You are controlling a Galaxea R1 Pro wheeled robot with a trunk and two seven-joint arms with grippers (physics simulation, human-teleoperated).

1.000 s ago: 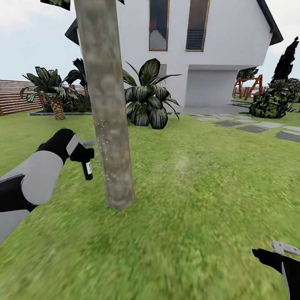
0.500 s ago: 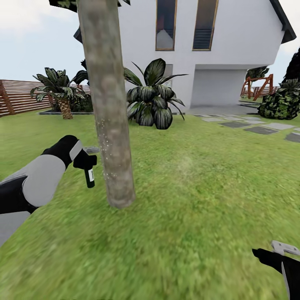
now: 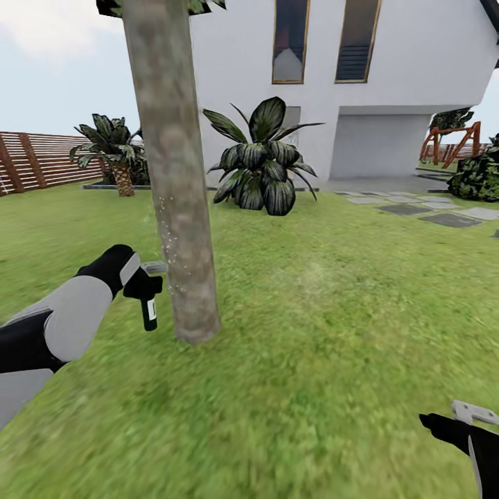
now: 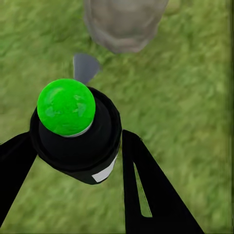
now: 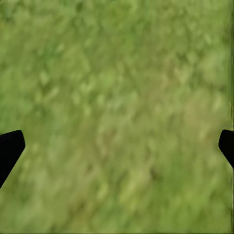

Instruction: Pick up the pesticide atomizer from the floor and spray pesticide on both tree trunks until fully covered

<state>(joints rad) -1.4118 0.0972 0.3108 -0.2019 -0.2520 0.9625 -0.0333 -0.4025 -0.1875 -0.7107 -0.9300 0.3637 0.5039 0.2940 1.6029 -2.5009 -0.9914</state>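
Atomizer (image 3: 149,312) in left claw (image 3: 143,285), beside speckled trunk (image 3: 177,208).

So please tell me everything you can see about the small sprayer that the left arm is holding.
The sprayer is a small black bottle with a pale label strip on its side. In the left wrist view its top is a bright green ball. The left gripper is closed on it and it hangs below, upright, above the grass without touching it. It is beside the tree trunk, which carries fine white specks.
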